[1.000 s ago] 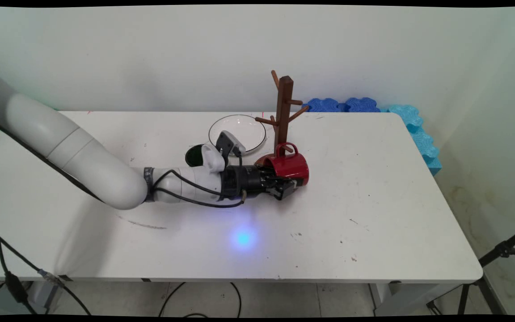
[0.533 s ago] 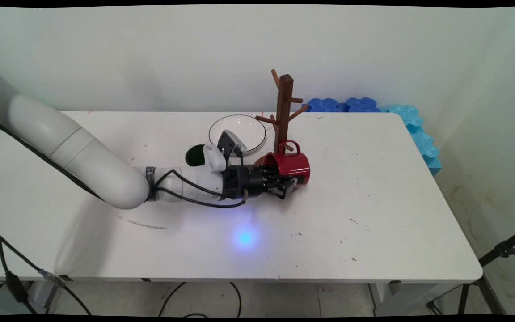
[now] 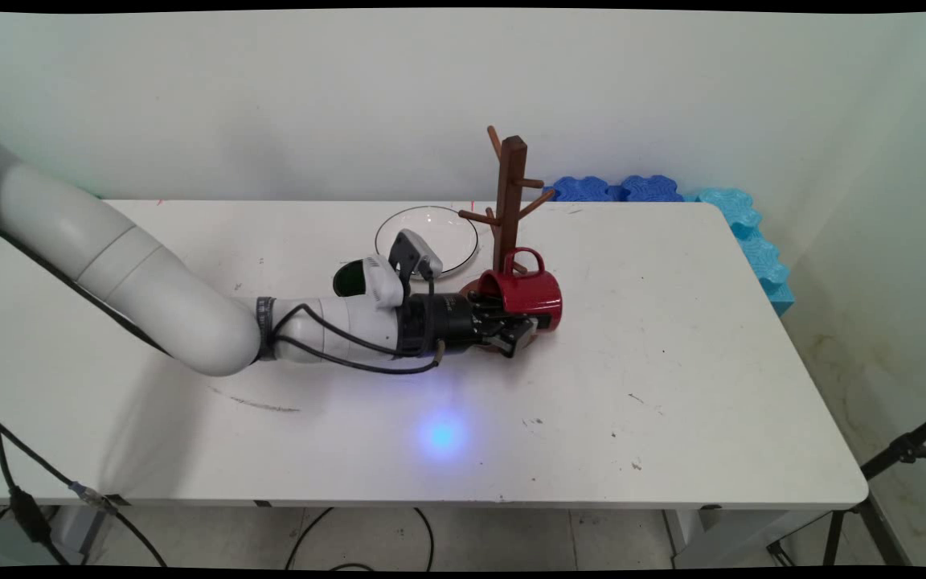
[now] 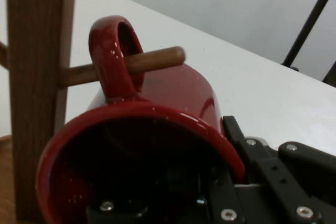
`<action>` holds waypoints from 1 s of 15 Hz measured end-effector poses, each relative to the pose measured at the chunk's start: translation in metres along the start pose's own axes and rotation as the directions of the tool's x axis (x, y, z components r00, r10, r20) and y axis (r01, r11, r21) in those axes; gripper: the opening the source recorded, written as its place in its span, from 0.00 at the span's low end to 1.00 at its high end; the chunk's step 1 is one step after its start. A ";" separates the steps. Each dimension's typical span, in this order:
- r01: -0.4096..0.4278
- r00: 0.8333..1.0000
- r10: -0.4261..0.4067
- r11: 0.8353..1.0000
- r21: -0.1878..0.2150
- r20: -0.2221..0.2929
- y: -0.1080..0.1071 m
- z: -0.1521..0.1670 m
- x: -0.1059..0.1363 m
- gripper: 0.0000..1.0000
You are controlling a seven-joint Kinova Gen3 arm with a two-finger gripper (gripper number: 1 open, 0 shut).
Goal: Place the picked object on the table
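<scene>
Red mug point(image 3: 526, 293) pinched by claw point(image 3: 515, 334) at rim, one finger inside, one outside. Mug held on its side above tabletop point(image 3: 672, 362), handle point(image 4: 116, 56) threaded over peg point(image 4: 152, 61) of wooden mug tree point(image 3: 510, 193). Glass plate point(image 3: 428, 233) and dark green cup point(image 3: 348, 277) seen behind arm.

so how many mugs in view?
2. A red mug held in the hand, handle over a peg of the rack; a green mug partly hidden behind the arm.

Red mug's handle point(image 4: 115, 56) (upright) ringing wooden peg point(image 4: 152, 60).
</scene>
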 end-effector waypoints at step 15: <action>0.001 1.000 0.000 0.998 -0.064 0.020 0.045 -0.038 0.014 0.00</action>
